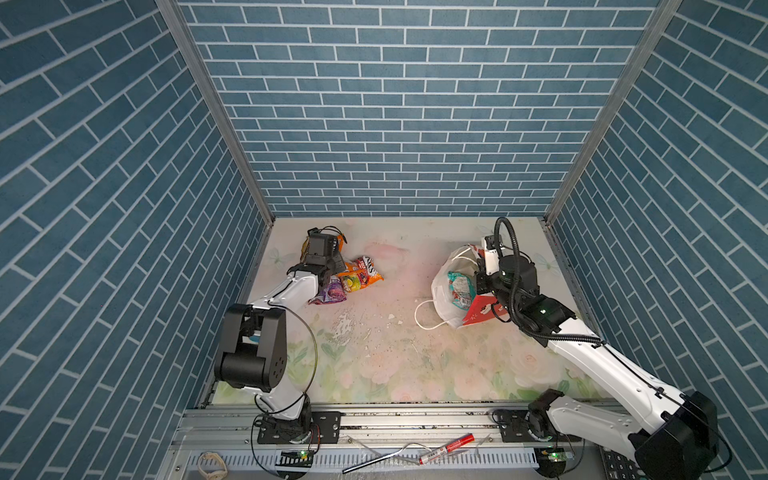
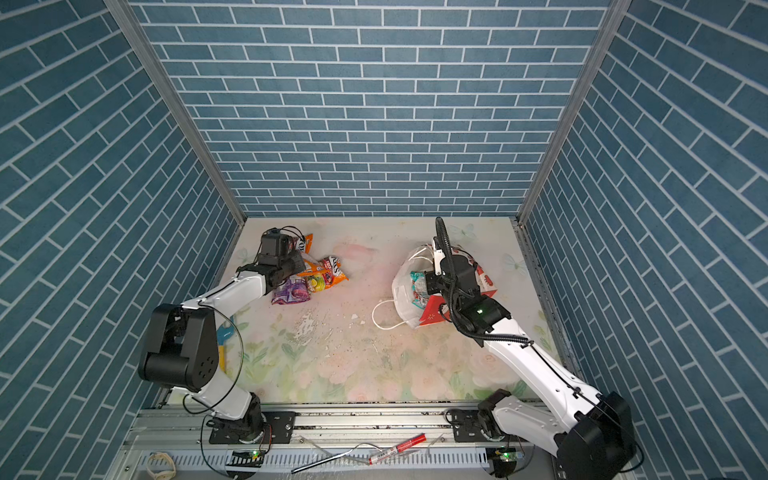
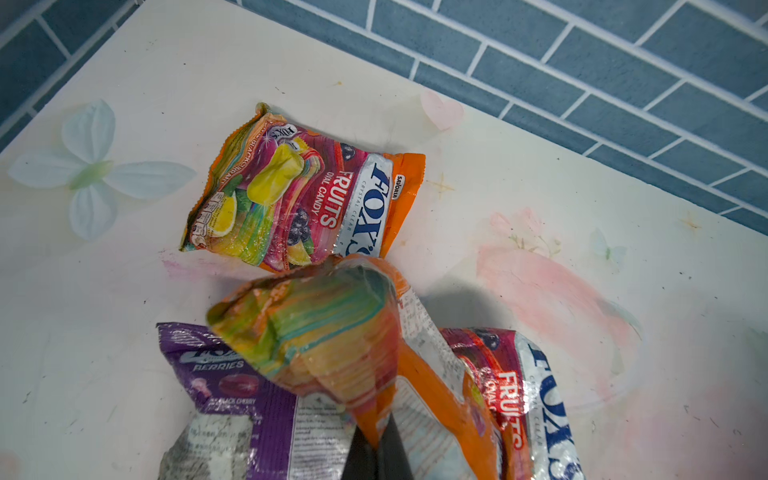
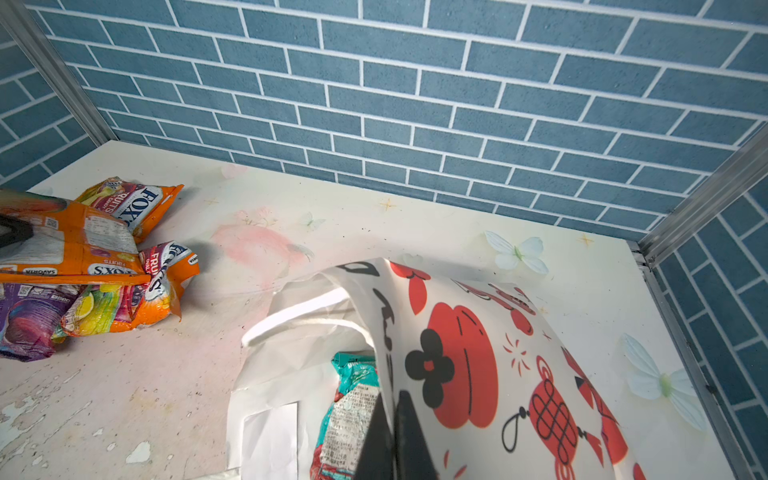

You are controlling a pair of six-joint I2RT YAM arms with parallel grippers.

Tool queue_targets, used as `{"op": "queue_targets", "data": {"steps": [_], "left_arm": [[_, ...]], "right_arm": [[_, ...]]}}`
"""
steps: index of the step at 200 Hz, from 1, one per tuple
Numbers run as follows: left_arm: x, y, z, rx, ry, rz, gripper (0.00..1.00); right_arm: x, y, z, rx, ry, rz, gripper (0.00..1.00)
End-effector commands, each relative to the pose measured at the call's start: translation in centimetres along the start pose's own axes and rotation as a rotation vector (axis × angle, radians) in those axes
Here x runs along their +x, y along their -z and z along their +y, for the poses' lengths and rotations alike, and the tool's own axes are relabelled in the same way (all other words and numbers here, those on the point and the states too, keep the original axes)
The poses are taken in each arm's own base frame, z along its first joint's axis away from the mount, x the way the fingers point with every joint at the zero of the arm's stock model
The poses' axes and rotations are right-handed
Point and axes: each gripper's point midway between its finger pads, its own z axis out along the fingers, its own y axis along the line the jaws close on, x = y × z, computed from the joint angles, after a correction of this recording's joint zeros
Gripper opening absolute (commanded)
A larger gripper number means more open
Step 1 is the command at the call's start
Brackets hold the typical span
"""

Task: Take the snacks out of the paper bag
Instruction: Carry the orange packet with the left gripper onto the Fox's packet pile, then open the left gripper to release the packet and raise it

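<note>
The paper bag (image 1: 442,286) lies on its side at the right of the table, mouth toward the middle, white inside showing. My right gripper (image 4: 392,419) is shut on the bag's printed upper wall (image 4: 461,353) at the rim. A teal packet (image 4: 353,399) lies inside the bag, also seen in a top view (image 2: 419,286). At the back left, my left gripper (image 3: 377,446) is shut on an orange Fox's candy bag (image 3: 328,332), held over a purple packet (image 3: 216,374). Two more orange Fox's bags (image 3: 307,195) (image 3: 515,386) lie beside them on the table.
The bag's white cord handle (image 1: 420,318) loops onto the table toward the middle. Flaked patches (image 1: 343,328) mark the table's floral cover. Blue brick walls (image 1: 395,124) close in three sides. A red marker (image 1: 446,449) and a rod lie on the front rail.
</note>
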Motion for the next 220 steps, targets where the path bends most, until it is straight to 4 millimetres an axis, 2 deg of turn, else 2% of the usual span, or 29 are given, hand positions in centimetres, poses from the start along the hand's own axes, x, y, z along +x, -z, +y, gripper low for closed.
{"op": "queue_targets", "data": {"steps": [1,12,25,39,58,113,144,184,220], "left_arm": [[-1.2,0.0,-0.3,0.009,-0.007,-0.019,0.13],[-1.4,0.1,-0.6,0.02,-0.012,-0.022,0.39],[-1.7,0.4,-1.1,0.05,-0.023,-0.032,0.62],[-2.1,1.0,-1.8,0.085,-0.028,-0.047,0.77],[-2.6,2.0,-2.6,0.13,-0.028,-0.07,0.86],[-3.8,6.3,-5.4,0.187,-0.065,-0.147,0.99],[-4.2,8.5,-6.7,0.211,-0.076,-0.183,1.0],[-4.6,12.2,-8.9,0.264,-0.122,-0.256,1.0],[-4.1,14.9,-11.9,0.342,-0.187,-0.291,1.0]], "right_arm": [[-1.2,0.5,-0.5,0.019,-0.004,-0.052,0.0],[-1.2,0.5,-0.5,0.015,-0.005,-0.053,0.0],[-1.2,0.5,-0.5,0.014,-0.007,-0.054,0.0],[-1.4,0.5,-0.5,0.012,-0.009,-0.057,0.0],[-1.3,0.5,-0.5,0.012,-0.011,-0.057,0.0],[-1.4,0.7,-0.6,0.021,-0.009,-0.058,0.0],[-1.5,0.8,-0.6,0.019,-0.005,-0.061,0.0],[-1.0,1.1,-0.9,0.031,-0.01,-0.046,0.0],[-0.9,1.5,-1.0,0.024,-0.039,-0.05,0.0]]}}
